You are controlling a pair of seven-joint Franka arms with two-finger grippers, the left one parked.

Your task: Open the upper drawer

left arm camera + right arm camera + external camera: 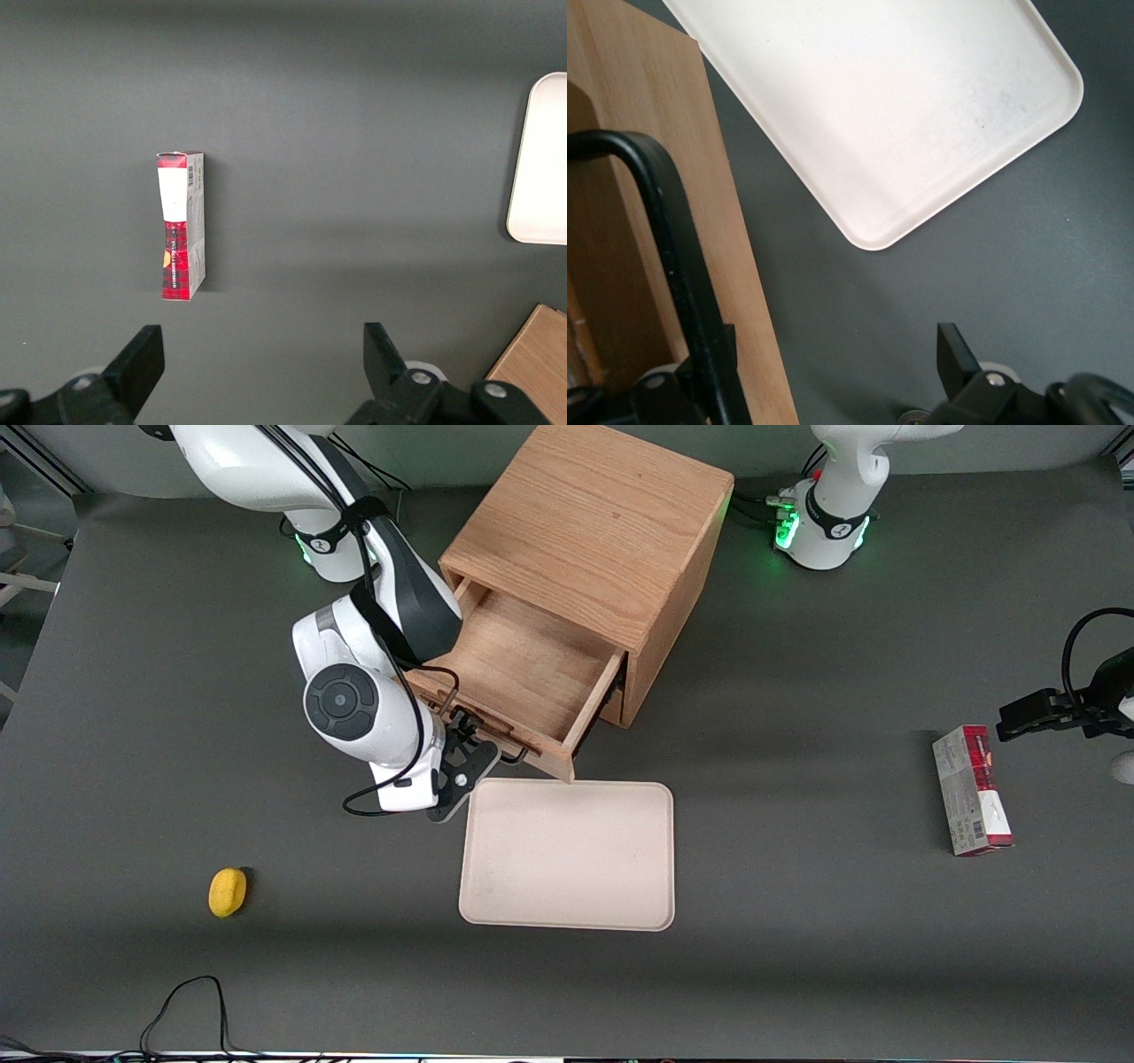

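Front view, gripper (pixel 474 737) at upper drawer (pixel 523 673) handle (pixel 673 257), fingers spread

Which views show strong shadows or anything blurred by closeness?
Front view: cabinet throws a broad soft shadow over the table; claw sits at the upper drawer handle. Right wrist view: handle looms close, soft-edged; tray evenly lit. Left wrist view: box casts a faint shadow.

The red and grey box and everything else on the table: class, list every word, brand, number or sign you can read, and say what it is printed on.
Red and grey box: has print and a barcode, all too small to read in the front and left wrist views.
Cabinet, upper drawer, tray, yellow object: no text.
Gripper at the pulled-out drawer's handle: no label readable.
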